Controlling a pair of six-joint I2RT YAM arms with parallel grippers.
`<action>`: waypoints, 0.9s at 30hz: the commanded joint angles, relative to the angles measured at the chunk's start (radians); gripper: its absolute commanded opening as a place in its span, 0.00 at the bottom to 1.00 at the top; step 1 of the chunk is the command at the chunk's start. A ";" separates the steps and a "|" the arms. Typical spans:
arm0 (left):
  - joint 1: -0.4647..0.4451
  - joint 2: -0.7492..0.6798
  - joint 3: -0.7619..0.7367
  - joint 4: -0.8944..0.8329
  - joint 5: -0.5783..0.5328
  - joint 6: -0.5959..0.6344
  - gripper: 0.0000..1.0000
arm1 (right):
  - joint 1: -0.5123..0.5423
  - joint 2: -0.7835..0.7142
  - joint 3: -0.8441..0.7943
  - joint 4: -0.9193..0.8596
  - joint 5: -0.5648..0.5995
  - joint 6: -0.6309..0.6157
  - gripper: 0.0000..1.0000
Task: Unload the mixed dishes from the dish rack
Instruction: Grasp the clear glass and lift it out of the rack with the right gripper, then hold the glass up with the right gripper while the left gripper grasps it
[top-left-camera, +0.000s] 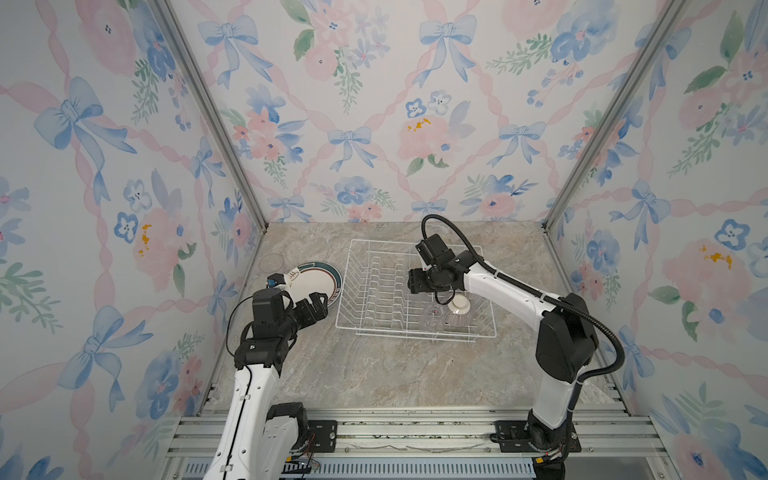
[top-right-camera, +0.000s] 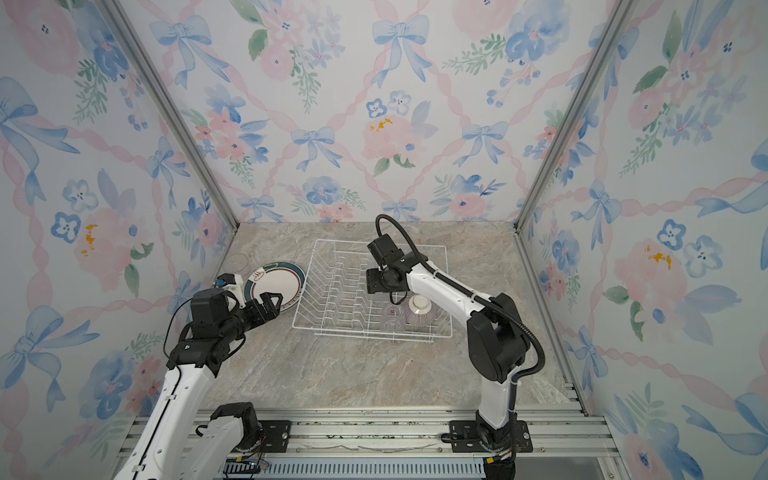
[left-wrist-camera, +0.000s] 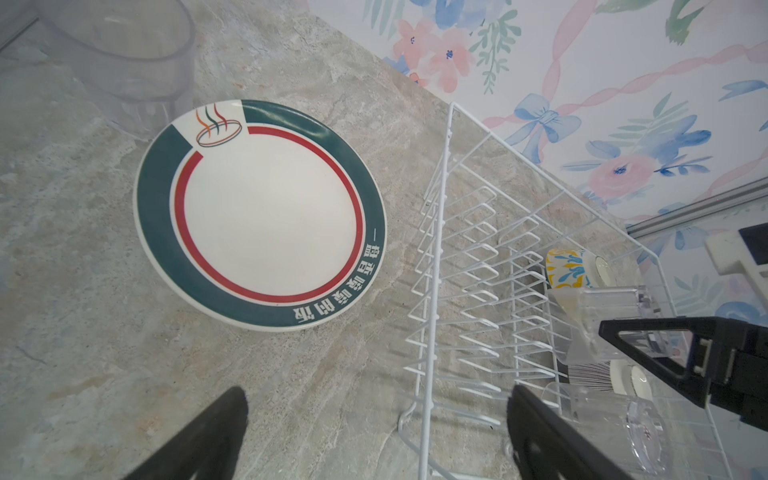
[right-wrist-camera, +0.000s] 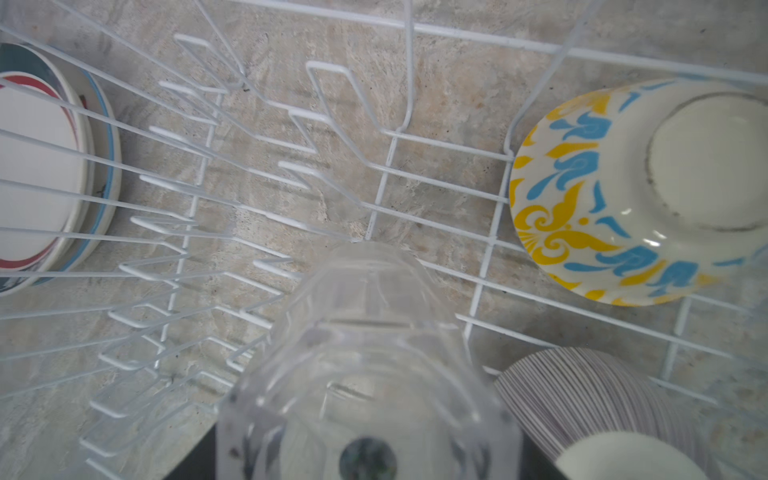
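The white wire dish rack (top-left-camera: 345, 291) (top-right-camera: 305, 291) stands mid-table. My right gripper (top-left-camera: 417, 282) (right-wrist-camera: 368, 457) reaches down into it and is shut on a clear glass cup (right-wrist-camera: 365, 332) (left-wrist-camera: 611, 320). Beside that cup, in the rack, are a yellow-blue bowl (right-wrist-camera: 623, 191) (left-wrist-camera: 567, 268), a purplish striped bowl (top-left-camera: 457, 313) (right-wrist-camera: 582, 399), both upside down, and another clear cup (top-left-camera: 432, 311) (left-wrist-camera: 615, 432). The right arm hides the yellow-blue bowl in both top views. My left gripper (top-left-camera: 311, 309) (left-wrist-camera: 376, 399) hangs open and empty over the table, next to a stack of plates (top-left-camera: 311, 282) (left-wrist-camera: 266, 216) left of the rack.
A clear cup (top-left-camera: 271, 262) (left-wrist-camera: 124, 54) stands on the marble table in the back left corner, behind the plates. Flowered walls close in three sides. A metal rail (top-left-camera: 415, 432) with both arm bases runs along the front edge.
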 joint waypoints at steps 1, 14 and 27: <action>0.000 0.030 0.029 0.027 0.105 -0.037 0.98 | -0.028 -0.058 -0.003 0.063 -0.079 0.052 0.54; -0.222 0.165 0.160 0.293 0.167 -0.223 0.98 | -0.083 -0.094 -0.002 0.272 -0.311 0.282 0.52; -0.316 0.389 0.199 0.680 0.247 -0.348 0.98 | -0.105 -0.068 0.049 0.448 -0.482 0.507 0.49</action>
